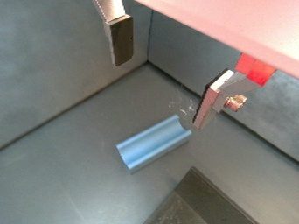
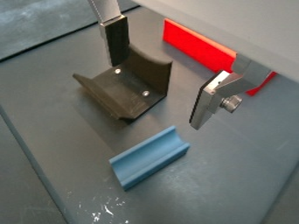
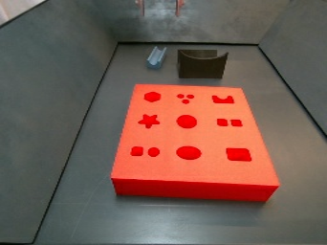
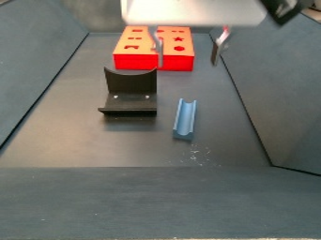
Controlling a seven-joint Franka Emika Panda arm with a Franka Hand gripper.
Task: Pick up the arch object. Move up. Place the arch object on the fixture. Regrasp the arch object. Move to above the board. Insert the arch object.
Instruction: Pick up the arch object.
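The arch object [image 1: 155, 144] is a pale blue block lying on the grey floor, seen in both wrist views [image 2: 149, 157] and both side views [image 4: 186, 118] [image 3: 157, 55]. The dark fixture [image 2: 126, 87] stands right beside it [image 4: 129, 92], apart from it. My gripper [image 1: 165, 72] hangs open above the arch object, near the fixture, with nothing between its fingers [image 2: 114, 39]. In a side view the gripper [image 4: 191, 52] is up high. The red board [image 3: 128, 172] lies flat further along the floor [image 4: 135, 58].
Sloped grey walls [image 3: 76, 86] close in the floor on all sides. The back wall rises just behind the arch object and the fixture [image 3: 201, 62]. The dark fixture [image 1: 222, 201] shows at a wrist view's edge.
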